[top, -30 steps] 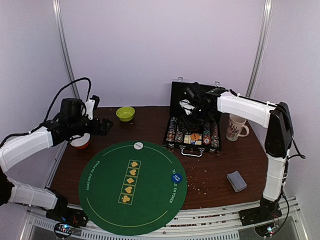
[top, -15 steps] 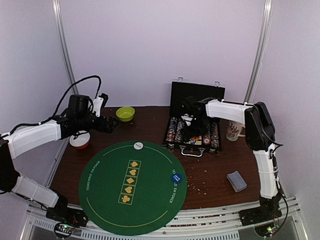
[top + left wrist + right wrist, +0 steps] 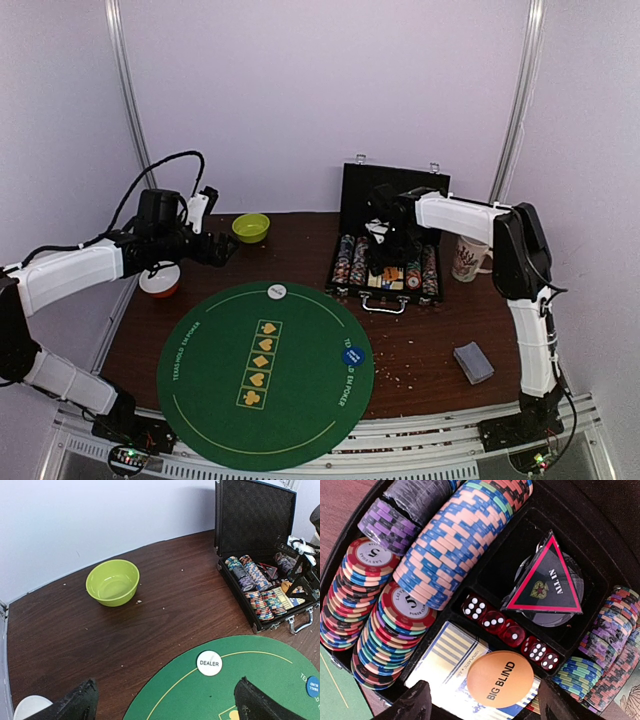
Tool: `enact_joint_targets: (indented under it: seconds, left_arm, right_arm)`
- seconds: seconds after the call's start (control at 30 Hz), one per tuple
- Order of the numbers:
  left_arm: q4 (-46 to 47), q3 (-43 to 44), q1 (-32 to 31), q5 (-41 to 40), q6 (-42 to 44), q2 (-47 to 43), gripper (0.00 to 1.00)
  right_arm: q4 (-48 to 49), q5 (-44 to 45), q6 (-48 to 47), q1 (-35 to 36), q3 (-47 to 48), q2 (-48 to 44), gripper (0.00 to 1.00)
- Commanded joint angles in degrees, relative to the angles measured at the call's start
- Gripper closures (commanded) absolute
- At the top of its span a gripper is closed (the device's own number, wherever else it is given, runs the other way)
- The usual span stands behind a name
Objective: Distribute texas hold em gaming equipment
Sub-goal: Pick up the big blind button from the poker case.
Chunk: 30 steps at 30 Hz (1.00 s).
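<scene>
The brown table [image 3: 430,350] is carrying a round green felt mat [image 3: 220,400] at its near centre. An open black case [image 3: 395,190] is standing behind the mat's right side, with its lid upright.

The left gripper [image 3: 167,705] is hovering above the table's left side, near the mat's far-left edge. Its fingers are standing wide apart and holding nothing. The right gripper [image 3: 485,705] is reaching down into the case, its fingers apart on either side of the orange BIG BLIND disc [image 3: 500,679]. Whether they are touching it cannot be told.

A lime-green bowl [image 3: 113,582] is sitting at the table's far edge, and a patterned mug [image 3: 470,255] is standing just right of the case.

A grey-blue deck of cards [image 3: 473,362] is lying on bare wood right of the mat. Rows of poker chips [image 3: 455,540] are filling the case's side compartments.

The orange disc is resting on a striped pack [image 3: 445,655] in the case's front compartment. A white DEALER disc [image 3: 209,663] is lying on the mat's far edge, and a blue disc [image 3: 351,355] on its right edge. Red dice [image 3: 507,630] are lining the case's centre slot.
</scene>
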Motion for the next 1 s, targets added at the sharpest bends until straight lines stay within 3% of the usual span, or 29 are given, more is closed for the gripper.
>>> enact_joint_targets:
  seconds: [0.0, 0.17, 0.4, 0.97]
  left_arm:
    - [2.6, 0.6, -0.3, 0.8, 0.6, -0.2, 0.02]
    - [2.4, 0.0, -0.2, 0.2, 0.7, -0.9, 0.02]
    - [2.3, -0.6, -0.3, 0.0, 0.5, -1.2, 0.02]
    - [2.1, -1.0, -0.3, -0.6, 0.5, -1.8, 0.02]
  right_arm:
    - [-1.0, 1.6, -0.2, -1.0, 0.0, -1.6, 0.23]
    - [-1.1, 1.2, -0.9, -1.5, -1.2, 0.0, 0.16]
    - [-1.0, -1.9, -1.5, -1.9, -2.3, 2.1, 0.22]
    - [-2.3, -1.1, -3.1, -1.8, -2.4, 2.8, 0.53]
